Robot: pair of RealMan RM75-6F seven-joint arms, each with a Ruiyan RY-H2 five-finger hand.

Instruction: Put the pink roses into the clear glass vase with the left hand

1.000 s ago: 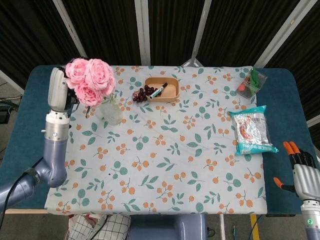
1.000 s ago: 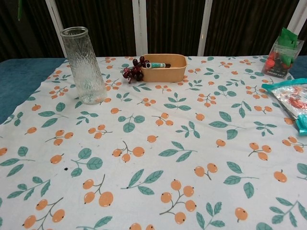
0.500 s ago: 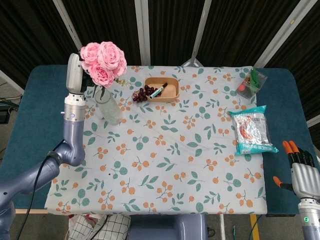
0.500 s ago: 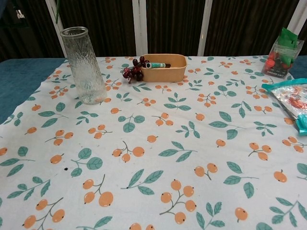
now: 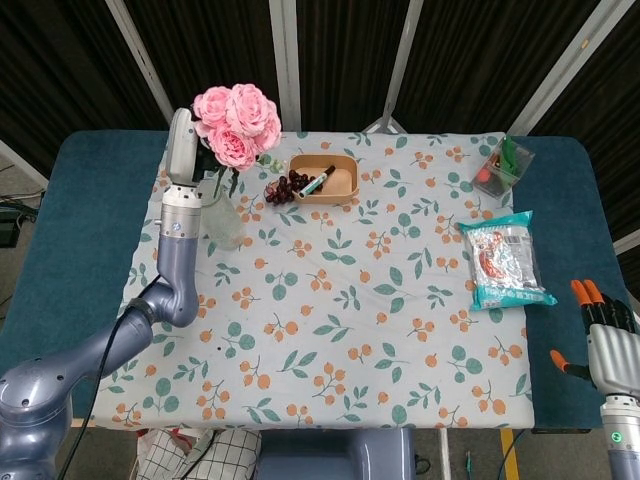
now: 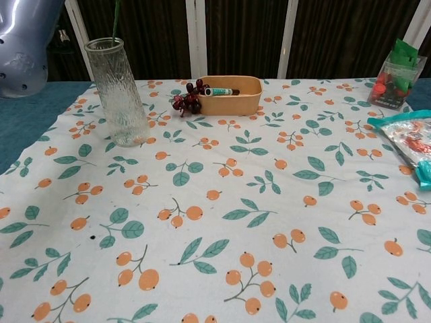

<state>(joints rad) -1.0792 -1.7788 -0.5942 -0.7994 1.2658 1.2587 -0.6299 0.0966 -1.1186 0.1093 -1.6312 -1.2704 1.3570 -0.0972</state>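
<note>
While the roses (image 5: 238, 122) are held up by the left hand (image 5: 184, 150) above and just behind the vase (image 6: 120, 92), the stems are not yet seen inside its narrow mouth. If the stems are lowered off-centre, the rim could be caught and the tall vase tipped toward the tray (image 5: 325, 180) and grapes (image 5: 284, 187). The right hand (image 5: 607, 340) is kept empty, fingers apart, over the desk's near right edge.

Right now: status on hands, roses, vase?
Left hand holds pink roses above clear glass vase, stems not yet inside. Right hand idle at table's near right edge, holding nothing. Nothing blocks vase mouth.
</note>
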